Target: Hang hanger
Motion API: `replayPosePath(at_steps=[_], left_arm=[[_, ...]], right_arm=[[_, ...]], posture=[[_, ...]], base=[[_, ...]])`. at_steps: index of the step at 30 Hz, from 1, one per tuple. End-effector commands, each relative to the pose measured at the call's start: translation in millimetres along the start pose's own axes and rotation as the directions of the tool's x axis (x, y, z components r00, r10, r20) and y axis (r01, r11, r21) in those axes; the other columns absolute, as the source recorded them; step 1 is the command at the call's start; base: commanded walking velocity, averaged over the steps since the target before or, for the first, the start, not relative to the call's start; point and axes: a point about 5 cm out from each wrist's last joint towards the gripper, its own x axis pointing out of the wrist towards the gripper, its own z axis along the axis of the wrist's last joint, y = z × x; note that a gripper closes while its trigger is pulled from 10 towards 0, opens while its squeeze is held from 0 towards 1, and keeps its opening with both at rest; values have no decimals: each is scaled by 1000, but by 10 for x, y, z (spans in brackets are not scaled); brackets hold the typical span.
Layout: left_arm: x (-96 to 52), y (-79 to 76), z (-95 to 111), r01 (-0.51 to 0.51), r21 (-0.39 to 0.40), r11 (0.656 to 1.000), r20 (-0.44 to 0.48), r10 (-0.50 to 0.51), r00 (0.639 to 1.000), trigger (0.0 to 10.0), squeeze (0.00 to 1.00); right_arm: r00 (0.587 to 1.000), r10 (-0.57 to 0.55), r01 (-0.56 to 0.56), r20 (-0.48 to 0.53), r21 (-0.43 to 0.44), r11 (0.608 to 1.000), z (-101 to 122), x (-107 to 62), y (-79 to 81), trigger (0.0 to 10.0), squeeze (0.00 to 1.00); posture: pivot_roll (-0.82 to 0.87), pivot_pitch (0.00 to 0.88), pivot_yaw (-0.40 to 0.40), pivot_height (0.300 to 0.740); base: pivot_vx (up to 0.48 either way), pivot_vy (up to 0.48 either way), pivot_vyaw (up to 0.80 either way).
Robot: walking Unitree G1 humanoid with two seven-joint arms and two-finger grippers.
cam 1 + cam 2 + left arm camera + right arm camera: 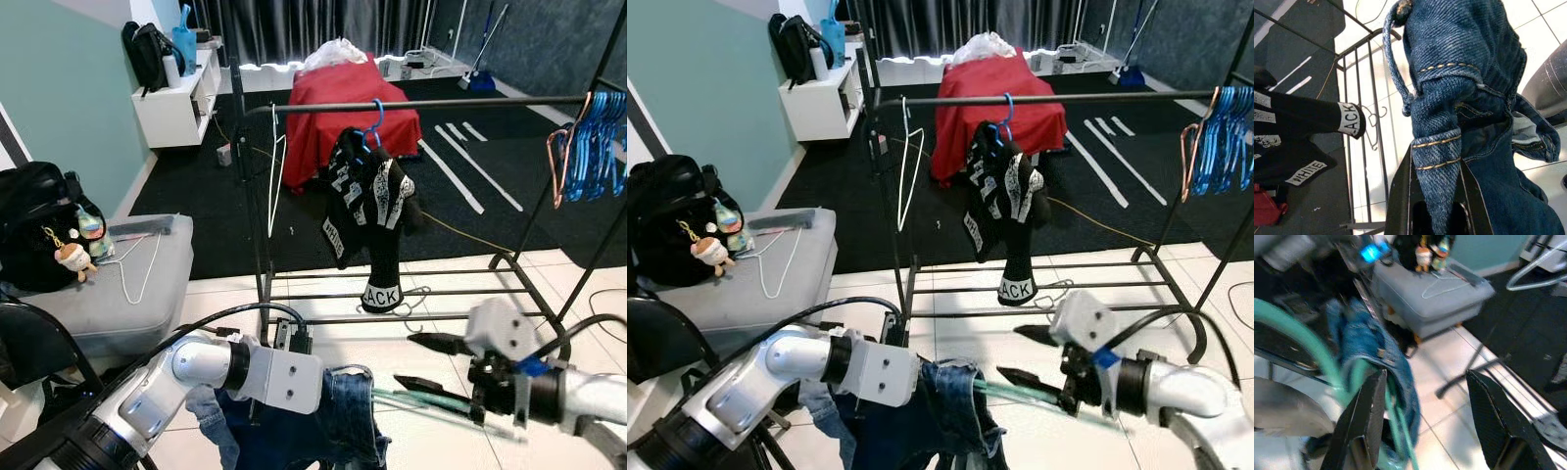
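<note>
My left gripper (1436, 193) is shut on a fold of blue jeans (338, 416), which hang low in front of me over the tiled floor. A teal hanger (441, 407) sticks out of the jeans toward my right gripper (404, 359). That gripper stands open, fingers wide apart, and the hanger's bar runs beside its lower finger (1369, 416). Ahead is the black clothes rack with its top rail (460, 101). A black printed shirt (372, 201) hangs from the rail on a blue hanger.
A bunch of blue hangers (593, 147) hangs at the rail's right end and a white hanger (276, 181) at its left. A grey ottoman (147, 279) with a black bag (39, 230) stands to the left. A red-draped piece (338, 103) sits behind the rack.
</note>
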Motion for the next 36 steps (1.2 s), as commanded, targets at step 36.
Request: replayPosePath(at_steps=[36], left_arm=[[-75,77,8,-20,18,1000,11,20,1000,10000,0]], right_arm=[[970,69,-59,-232,50,997,-220,-232,182,10000,0]], posture=[[-186,0,45,740]], base=[[0,0,0]])
